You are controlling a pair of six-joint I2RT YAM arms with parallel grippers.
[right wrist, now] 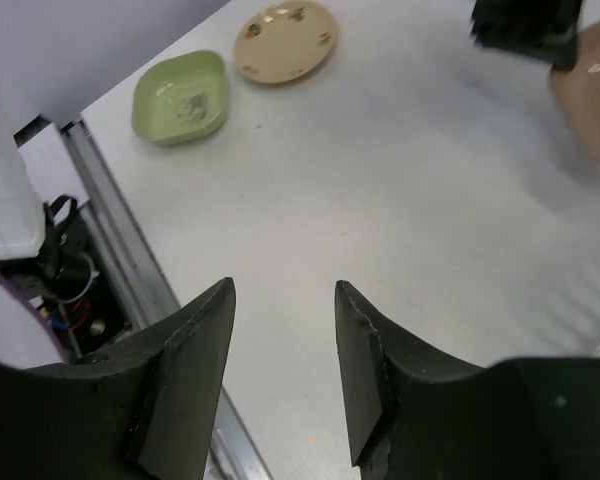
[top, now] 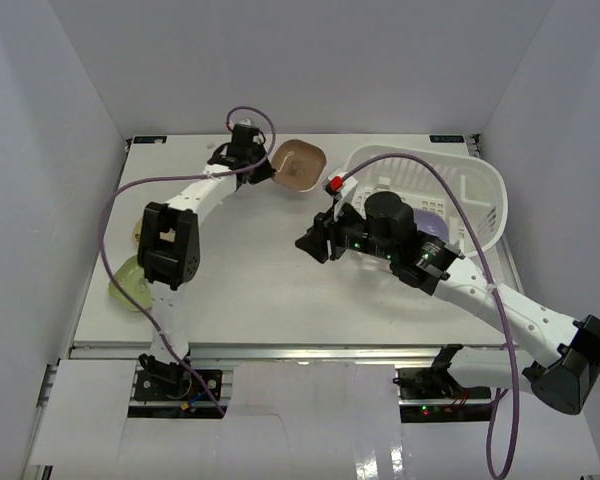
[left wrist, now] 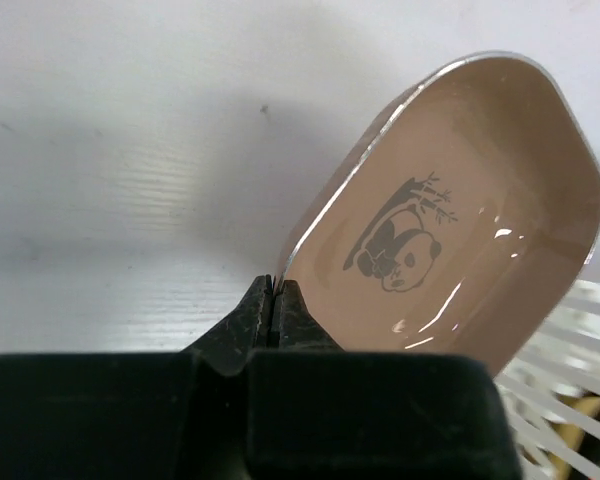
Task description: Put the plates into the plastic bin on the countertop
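At the table's (top: 280, 300) far edge, the left gripper (top: 268, 168) grips the brown plate (top: 300, 165) by its rim, just beside the bin (top: 480, 200) in the far right corner. A lavender plate (top: 433, 222) lies inside the bin. The green plate (top: 128, 285) sits at the left edge.

A brown rounded-square plastic plate (left wrist: 450, 220) with a panda print inside is held tilted over the white bench (top: 250, 290) at about 12 o'clock in the overhead view. Its rim is pinched in the left hand (left wrist: 275, 300). It is just beside the left rim of the large white oval lattice plastic bin (top: 477, 195), which sits at 2 o'clock. A lavender plate (top: 432, 221) lies inside the bin. A green rounded-square plate (right wrist: 180, 97) lies flat at 8 o'clock, with a beige round plate (right wrist: 285, 40) beside it at 9 o'clock.
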